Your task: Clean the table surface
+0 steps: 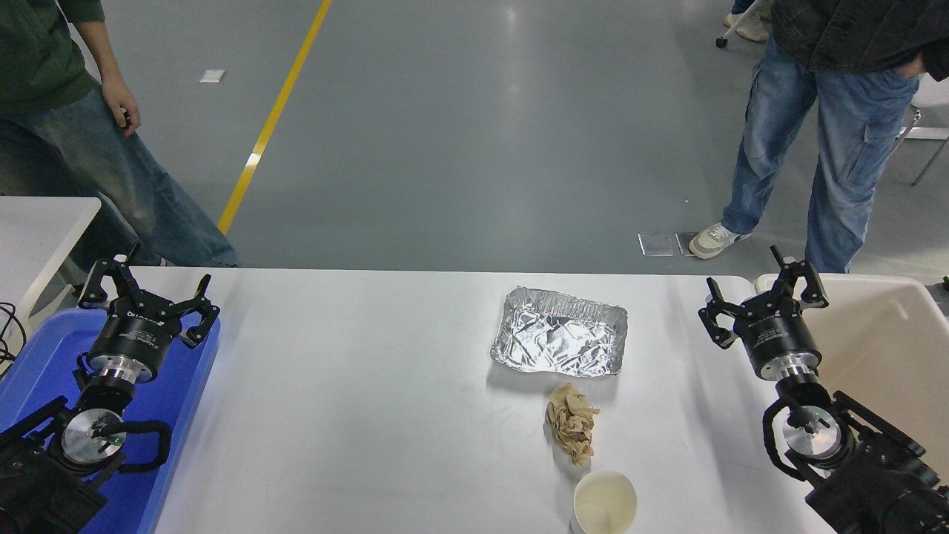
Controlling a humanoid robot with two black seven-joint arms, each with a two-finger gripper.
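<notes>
The white table surface spans most of the view. On it lie an empty silver foil tray, a crumpled brown paper ball just in front of it, and a white paper cup standing upright near the front edge. My right gripper is open and empty, over the table's right edge, well right of the foil tray. My left gripper is open and empty, parked at the lower left over the blue tray.
A blue plastic tray sits at the table's left end. A cream bin stands at the right end. A smaller white table is at the left edge. Two people stand at the far side, one at the top left, one at the top right.
</notes>
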